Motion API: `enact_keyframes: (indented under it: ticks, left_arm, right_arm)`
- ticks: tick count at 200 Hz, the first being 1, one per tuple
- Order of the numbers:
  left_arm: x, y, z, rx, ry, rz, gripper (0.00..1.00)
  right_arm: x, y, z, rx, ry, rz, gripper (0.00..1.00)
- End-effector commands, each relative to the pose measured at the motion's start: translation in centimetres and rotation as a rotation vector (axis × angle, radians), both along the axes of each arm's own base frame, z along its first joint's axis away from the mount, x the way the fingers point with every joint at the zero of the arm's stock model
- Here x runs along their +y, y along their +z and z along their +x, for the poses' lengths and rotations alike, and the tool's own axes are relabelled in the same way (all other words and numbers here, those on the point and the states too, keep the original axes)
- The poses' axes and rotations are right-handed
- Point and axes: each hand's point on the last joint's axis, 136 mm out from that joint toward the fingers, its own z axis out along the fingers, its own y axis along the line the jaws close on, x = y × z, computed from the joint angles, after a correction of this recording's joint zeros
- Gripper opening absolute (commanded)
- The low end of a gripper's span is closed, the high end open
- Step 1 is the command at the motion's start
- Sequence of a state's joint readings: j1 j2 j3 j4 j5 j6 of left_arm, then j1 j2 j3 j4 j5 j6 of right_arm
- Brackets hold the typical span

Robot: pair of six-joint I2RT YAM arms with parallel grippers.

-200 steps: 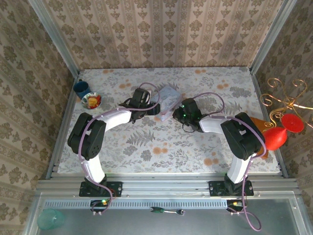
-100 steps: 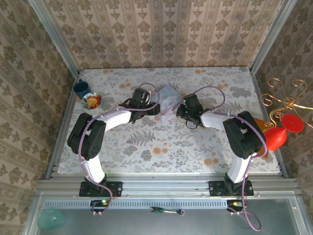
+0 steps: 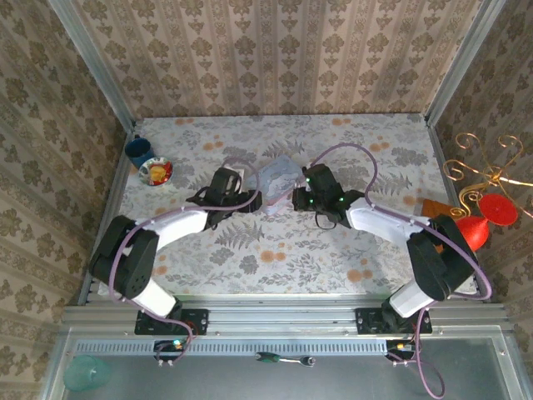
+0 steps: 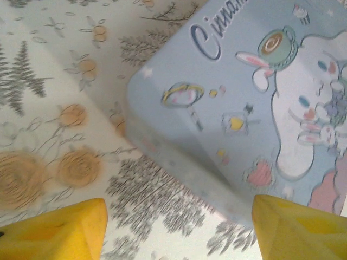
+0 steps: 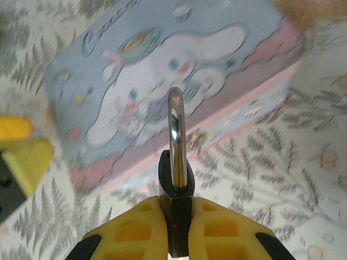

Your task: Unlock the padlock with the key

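My right gripper (image 5: pixel 176 216) is shut on the small black padlock (image 5: pixel 175 187), whose silvery shackle (image 5: pixel 175 127) sticks up past the fingertips toward the bluish cartoon box (image 5: pixel 173 81). From above, the right gripper (image 3: pixel 296 198) sits just right of the box (image 3: pixel 277 177). My left gripper (image 4: pixel 179 227) is open, its yellow fingers (image 4: pixel 59 230) spread over the tablecloth at the box's near corner (image 4: pixel 244 108), holding nothing. From above, the left gripper (image 3: pixel 248 200) is just left of the box. The key is out of view.
A blue cup (image 3: pixel 138 152) and a small bowl (image 3: pixel 156 172) stand at the table's far left. Red-orange objects (image 3: pixel 468 233) and a gold wire stand (image 3: pixel 491 171) sit past the right edge. A screwdriver (image 3: pixel 283 359) lies on the near rail.
The left arm has drawn back toward the near left, away from the box. The right gripper, still holding the padlock, swung right and came back left beside the box, which shifted slightly nearer.
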State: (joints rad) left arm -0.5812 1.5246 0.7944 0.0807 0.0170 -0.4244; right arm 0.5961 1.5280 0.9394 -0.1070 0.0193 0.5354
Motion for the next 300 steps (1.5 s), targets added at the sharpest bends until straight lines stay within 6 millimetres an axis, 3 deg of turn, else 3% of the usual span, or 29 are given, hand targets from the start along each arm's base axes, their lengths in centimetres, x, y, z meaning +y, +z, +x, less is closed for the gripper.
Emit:
enact_keyframes:
  ticks: [1,27,52,92,119,175,214,254,300]
  left_arm:
    - [1.4,2.4,0.8,-0.153,0.044,0.006,0.74]
    - [2.2,4.0,0.4,-0.25,0.054,-0.016,0.74]
    - [3.5,6.7,-0.5,-0.376,0.088,-0.024,0.74]
    - [6.9,11.0,-2.4,-0.458,0.196,-0.049,0.79]
    - [7.7,12.6,-5.1,-0.454,0.174,-0.102,0.82]
    - [10.6,9.3,-8.5,-0.425,0.144,0.041,0.87]
    - [10.0,8.5,-8.9,-0.491,0.085,0.034,0.87]
    - [9.2,7.9,-8.9,-0.507,0.047,0.01,0.91]
    - [8.9,8.8,-9.2,-0.514,0.027,-0.002,0.92]
  right_arm:
    - [-0.6,-0.1,-3.0,0.015,0.069,-0.114,0.0]
    - [-0.3,0.3,-5.2,0.029,0.089,-0.12,0.0]
    - [-0.1,0.7,-7.3,0.033,0.107,-0.094,0.0]
    - [1.7,-0.8,-10.6,0.073,0.138,-0.059,0.0]
    - [3.0,-2.4,-12.2,0.098,0.15,-0.021,0.0]
    - [6.0,-4.9,-13.4,0.164,0.224,-0.027,0.0]
    - [7.1,-6.5,-13.2,0.198,0.233,-0.027,0.0]
    - [6.9,-7.5,-12.7,0.206,0.183,-0.041,0.0]
    - [5.2,-8.1,-12.2,0.219,0.132,-0.102,0.05]
